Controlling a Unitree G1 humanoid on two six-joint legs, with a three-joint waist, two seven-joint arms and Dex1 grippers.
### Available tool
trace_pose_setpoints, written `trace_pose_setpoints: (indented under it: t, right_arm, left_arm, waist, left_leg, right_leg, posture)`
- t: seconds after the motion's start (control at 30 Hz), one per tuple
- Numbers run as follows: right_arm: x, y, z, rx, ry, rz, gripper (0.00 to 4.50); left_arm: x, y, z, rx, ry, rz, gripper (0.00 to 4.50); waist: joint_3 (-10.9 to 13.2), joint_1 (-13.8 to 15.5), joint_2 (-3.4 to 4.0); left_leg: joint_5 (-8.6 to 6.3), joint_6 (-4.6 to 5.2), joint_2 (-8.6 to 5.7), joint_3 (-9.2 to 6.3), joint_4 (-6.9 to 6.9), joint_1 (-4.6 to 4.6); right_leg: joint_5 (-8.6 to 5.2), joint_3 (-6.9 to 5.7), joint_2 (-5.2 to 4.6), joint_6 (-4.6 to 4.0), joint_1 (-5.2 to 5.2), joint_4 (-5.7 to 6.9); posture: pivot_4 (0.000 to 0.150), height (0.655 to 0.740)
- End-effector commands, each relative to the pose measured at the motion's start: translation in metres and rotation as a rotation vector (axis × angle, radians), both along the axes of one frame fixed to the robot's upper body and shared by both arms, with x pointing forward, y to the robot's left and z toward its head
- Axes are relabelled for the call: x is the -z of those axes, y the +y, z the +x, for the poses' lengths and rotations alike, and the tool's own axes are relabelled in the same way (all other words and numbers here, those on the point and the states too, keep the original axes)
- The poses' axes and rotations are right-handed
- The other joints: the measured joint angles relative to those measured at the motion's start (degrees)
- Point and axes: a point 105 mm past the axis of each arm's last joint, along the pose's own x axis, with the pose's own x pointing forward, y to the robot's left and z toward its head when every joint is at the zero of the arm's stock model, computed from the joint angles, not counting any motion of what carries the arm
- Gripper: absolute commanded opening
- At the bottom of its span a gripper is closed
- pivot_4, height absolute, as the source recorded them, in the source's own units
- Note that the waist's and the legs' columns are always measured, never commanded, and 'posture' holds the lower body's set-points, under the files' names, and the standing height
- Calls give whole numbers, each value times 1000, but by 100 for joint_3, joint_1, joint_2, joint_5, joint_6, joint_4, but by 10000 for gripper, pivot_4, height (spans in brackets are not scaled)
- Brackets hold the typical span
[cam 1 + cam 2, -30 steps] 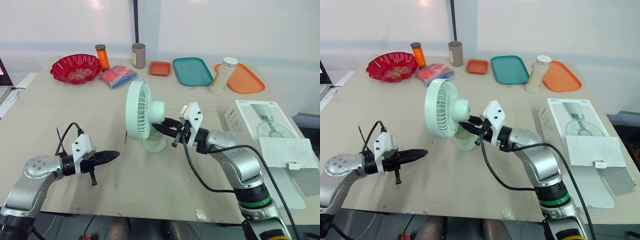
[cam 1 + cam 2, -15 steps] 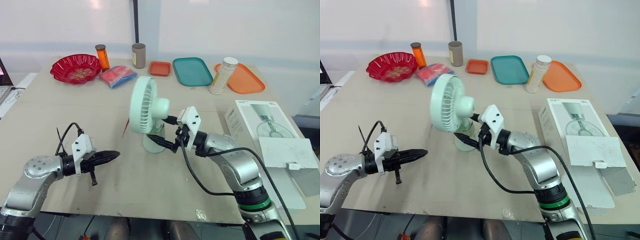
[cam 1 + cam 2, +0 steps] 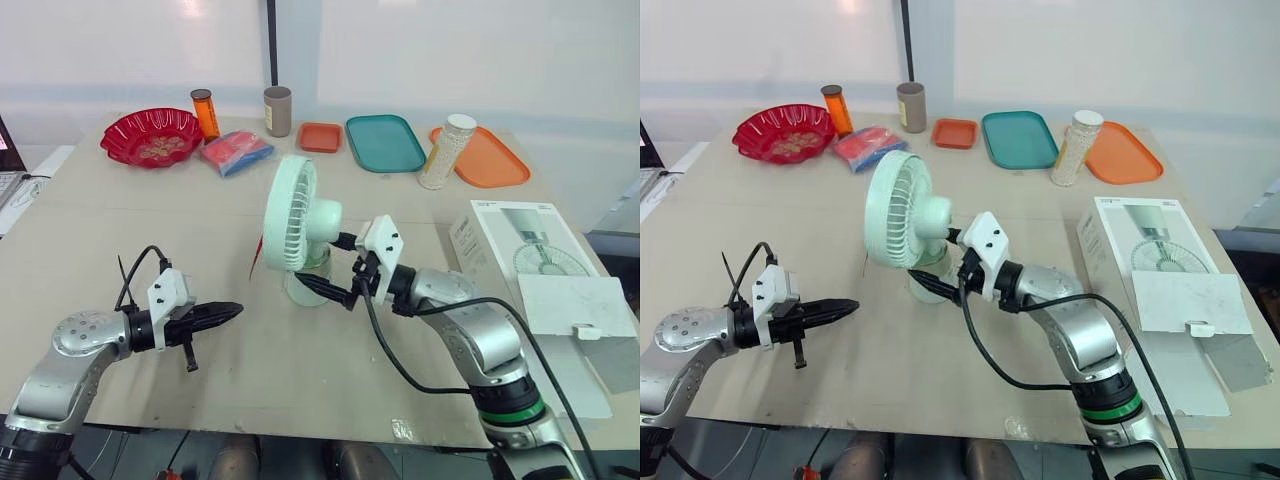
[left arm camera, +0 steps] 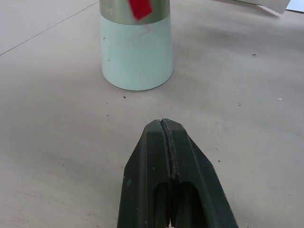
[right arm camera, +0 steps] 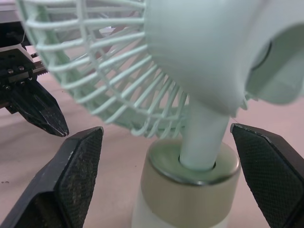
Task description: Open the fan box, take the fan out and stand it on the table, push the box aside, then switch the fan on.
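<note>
The mint-green fan (image 3: 300, 228) stands upright on its round base (image 3: 308, 289) in the middle of the table, a red tag hanging from the front of its head. My right gripper (image 3: 334, 265) is open, its two fingers (image 5: 78, 178) spread on either side of the fan's neck (image 5: 202, 137) without touching it. My left gripper (image 3: 222, 312) is shut and holds nothing; it hovers low over the table to the left of the fan, pointing at the base (image 4: 137, 52). The white fan box (image 3: 528, 262) lies at the right with its end flap (image 3: 582, 310) open.
Along the far edge stand a red bowl (image 3: 150, 137), an orange bottle (image 3: 205, 113), a brown cup (image 3: 277, 110), a blue and red packet (image 3: 235, 153), a small orange tray (image 3: 320, 137), a teal tray (image 3: 385, 142), a white bottle (image 3: 445, 150) and a large orange tray (image 3: 488, 160).
My right gripper has opened and let go of the fan's neck. The fan has shifted a little to the right and turned. The left arm has barely moved.
</note>
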Motion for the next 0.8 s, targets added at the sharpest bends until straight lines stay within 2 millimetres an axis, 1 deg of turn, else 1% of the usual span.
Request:
trace_pose_setpoints:
  t: [0.03,0.17,0.27,0.3,0.33,0.37,0.4,0.47,0.5,0.53,0.57,0.6,0.67,0.73,0.77,0.8]
  right_arm:
    - [-14,-8,-10,5,-46,15,43894]
    - [-13,-20,-28,15,-33,-11,43894]
    - [-16,-30,-39,47,-25,-27,43894]
    - [-17,-34,-43,66,-21,-28,44592]
    - [-19,-37,-46,80,-17,-29,45000]
    - [-18,-40,-52,87,-21,-45,45000]
    - [-18,-42,-57,90,-23,-59,45000]
    - [-20,-48,-65,122,-23,-65,45000]
    - [-22,-49,-68,138,-19,-59,45000]
    - [-23,-52,-72,152,-17,-58,45000]
    - [-24,-55,-79,169,-12,-53,45000]
    - [-24,-56,-83,180,-8,-52,45000]
    - [-24,-60,-90,204,-4,-55,45000]
    - [-23,-67,-92,250,8,-60,45000]
    - [-22,-73,-92,285,17,-61,45000]
    - [-22,-79,-92,323,34,-42,45000]
  left_arm:
    - [-12,-1,-2,13,-43,-2,0]
    - [-14,5,-4,13,-40,5,0]
    - [-20,8,-3,13,-41,-1,0]
    - [-22,9,-4,14,-42,-3,2662]
    - [-24,9,-4,16,-42,-5,6241]
    - [-26,10,-5,17,-43,-6,6942]
    - [-27,11,-6,18,-44,-6,9800]
    - [-30,13,-8,15,-40,-12,17953]
    - [-31,14,-9,14,-39,-12,21300]
    - [-32,15,-11,18,-36,-11,22523]
    - [-32,17,-14,26,-24,-12,26208]
    - [-32,19,-16,32,-15,-13,30995]
    - [-32,23,-16,19,-23,-9,35496]
    - [-35,24,-12,-19,-43,-32,43391]
    - [-37,23,-10,-41,-50,-54,44878]
    - [-39,22,-9,-67,-57,-77,44878]
  waist:
    - [0,0,0]
    - [0,1,0]
    - [0,2,0]
    - [0,2,0]
    - [0,2,0]
    - [0,2,0]
    - [0,2,-1]
    - [-1,3,-1]
    - [0,3,-1]
    - [0,3,-1]
    - [-1,4,-1]
    - [-1,3,-1]
    - [0,1,-1]
    - [-1,1,-1]
    - [-1,4,-2]
    - [-1,4,-2]
  left_leg:
    - [0,0,0,0,0,0]
    - [0,0,0,0,-1,0]
    - [0,0,-1,0,-2,0]
    - [0,0,-1,0,-2,0]
    - [0,0,-1,0,-2,2]
    - [0,0,-1,0,-2,1]
    - [0,0,-1,0,-2,2]
    - [0,0,-1,0,-4,1]
    - [0,0,-1,0,-4,2]
    - [0,0,-2,0,-5,2]
    - [0,0,-2,1,-5,2]
    - [0,0,-1,1,-5,2]
    - [0,0,-1,1,-6,2]
    - [0,0,1,3,-11,5]
    - [0,0,0,5,-13,6]
    - [0,0,0,5,-13,7]
  right_leg:
    - [0,0,0,0,0,0]
    - [-1,0,0,0,0,0]
    - [-3,0,-2,1,1,-2]
    - [-2,0,-2,0,1,-2]
    - [-2,1,-1,0,2,-2]
    - [-2,0,-1,1,2,-1]
    - [-2,1,-1,0,2,-2]
    - [-4,1,-1,1,1,-2]
    - [-5,2,-1,2,3,-3]
    - [-5,2,-1,2,3,-4]
    - [-5,2,-1,2,3,-4]
    - [-5,2,-1,2,3,-5]
    - [-5,2,-1,2,3,-5]
    - [-8,5,0,2,4,-5]
    - [-8,6,-2,3,3,-6]
    - [-10,5,-2,5,4,-6]
  posture:
    - [1500,7400]
    - [1500,7400]
    - [1500,7400]
    - [1500,7400]
    - [1500,7400]
    - [1500,7400]
    - [1500,7400]
    - [1500,7400]
    - [1500,7400]
    - [1500,7400]
    - [1500,7400]
    - [1500,7400]
    - [1500,7400]
    - [1500,7400]
    - [1500,7400]
    - [1500,7400]
